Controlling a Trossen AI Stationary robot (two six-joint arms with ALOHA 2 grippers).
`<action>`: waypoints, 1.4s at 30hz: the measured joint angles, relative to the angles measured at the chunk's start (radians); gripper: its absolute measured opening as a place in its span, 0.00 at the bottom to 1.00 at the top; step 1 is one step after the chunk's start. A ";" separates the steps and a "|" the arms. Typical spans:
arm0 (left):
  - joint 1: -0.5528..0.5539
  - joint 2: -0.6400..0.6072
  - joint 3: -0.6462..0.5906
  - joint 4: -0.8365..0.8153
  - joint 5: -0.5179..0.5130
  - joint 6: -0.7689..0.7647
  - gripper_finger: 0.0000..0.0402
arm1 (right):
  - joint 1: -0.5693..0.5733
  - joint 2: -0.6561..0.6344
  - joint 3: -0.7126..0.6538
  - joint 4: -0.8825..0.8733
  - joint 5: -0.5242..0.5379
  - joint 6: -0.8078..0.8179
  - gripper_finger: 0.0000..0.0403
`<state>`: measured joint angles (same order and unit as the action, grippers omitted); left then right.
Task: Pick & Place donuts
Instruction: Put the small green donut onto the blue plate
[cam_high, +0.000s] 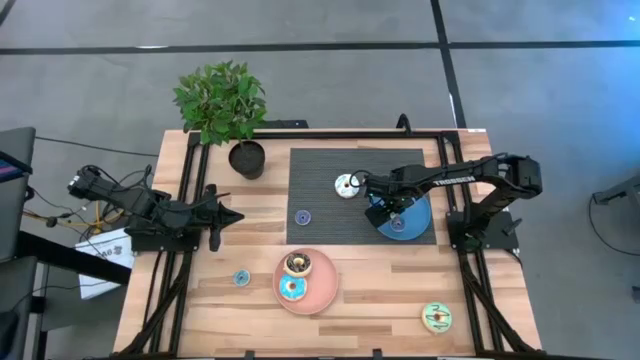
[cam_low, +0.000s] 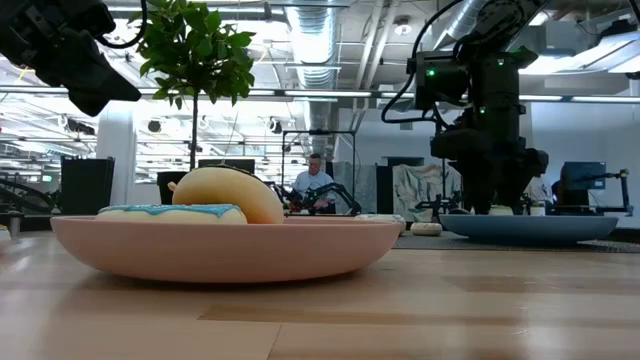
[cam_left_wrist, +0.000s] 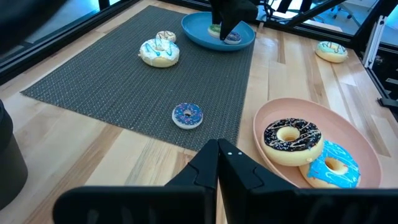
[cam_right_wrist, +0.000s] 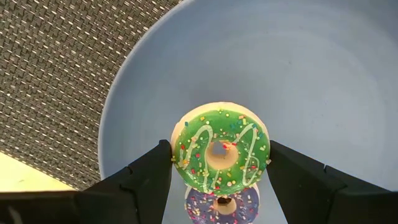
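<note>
My right gripper (cam_right_wrist: 219, 171) hangs over the round blue plate (cam_right_wrist: 323, 74), shut on a tiny green donut (cam_right_wrist: 219, 154); a tiny purple donut (cam_right_wrist: 222, 205) lies on the plate below it. In the left wrist view, a white donut (cam_left_wrist: 160, 53) and a tiny cream one (cam_left_wrist: 165, 37) rest on the dark mat (cam_left_wrist: 99, 81), with a tiny blue-purple one (cam_left_wrist: 187, 116) nearer. The pink plate (cam_high: 322, 292) carries a brown donut (cam_high: 298, 264) and a blue one (cam_high: 292, 289). A tiny blue donut (cam_high: 241, 278) and a green-yellow one (cam_high: 436, 317) lie on bare wood. My left gripper (cam_high: 232, 215) waits shut at the table's left. My right gripper pinches the tiny green donut across its width, one finger (cam_right_wrist: 155, 171) on each side of the outer rim (cam_right_wrist: 176, 155). The fingers come from above, pointing down. The donut sits flat, frosting up, over the blue plate and overlapping the purple donut; whether it is lifted clear I cannot tell.
A potted plant (cam_high: 225, 105) stands at the mat's far left corner. Black frame rails (cam_high: 190, 200) run along both sides of the table. In the low view a person (cam_low: 316, 180) sits far back in the room.
</note>
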<state>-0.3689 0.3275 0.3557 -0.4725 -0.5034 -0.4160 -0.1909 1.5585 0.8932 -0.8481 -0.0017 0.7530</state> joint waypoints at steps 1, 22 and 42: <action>0.000 0.000 0.000 0.000 0.000 0.000 0.00 | 0.000 0.000 0.000 0.000 0.000 -0.001 0.60; 0.000 0.000 0.000 -0.011 -0.001 0.000 0.00 | 0.056 0.000 0.000 0.004 0.079 0.033 0.60; 0.000 0.000 0.000 -0.007 -0.004 0.010 0.00 | 0.071 0.000 0.000 0.015 0.079 0.025 0.67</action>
<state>-0.3687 0.3275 0.3557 -0.4800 -0.5077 -0.4057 -0.1196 1.5590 0.8936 -0.8331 0.0776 0.7780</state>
